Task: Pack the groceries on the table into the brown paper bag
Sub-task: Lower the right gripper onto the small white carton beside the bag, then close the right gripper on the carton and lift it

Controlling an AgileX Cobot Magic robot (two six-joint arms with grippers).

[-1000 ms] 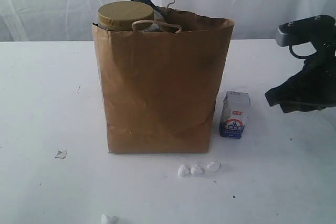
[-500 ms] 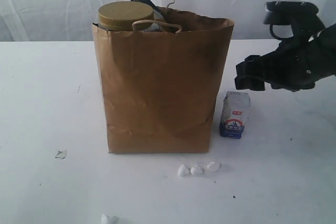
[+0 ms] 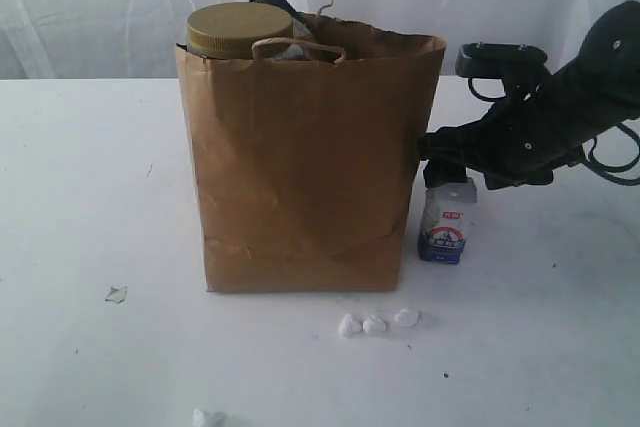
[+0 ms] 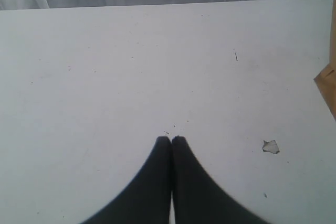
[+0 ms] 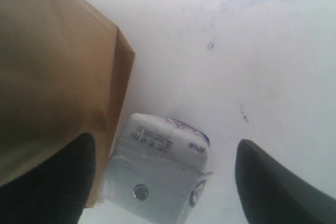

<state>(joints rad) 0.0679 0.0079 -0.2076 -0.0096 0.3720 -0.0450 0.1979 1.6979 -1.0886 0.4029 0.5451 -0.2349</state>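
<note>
small blue-white box-shaped carton [image 3: 446, 227] | judged light, stiff, crushable | best gripped across sides | right tool [image 5: 163, 156] spread wide above it | left tool [image 4: 171, 140] clenched

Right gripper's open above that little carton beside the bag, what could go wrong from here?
One finger of the right gripper lines up with the brown paper bag edge, so it might snag or shove the bag. The small carton stands upright, close to the bag; an off-centre touch could tip it. The jar reaches the bag's rim, so room inside may be tight.
</note>
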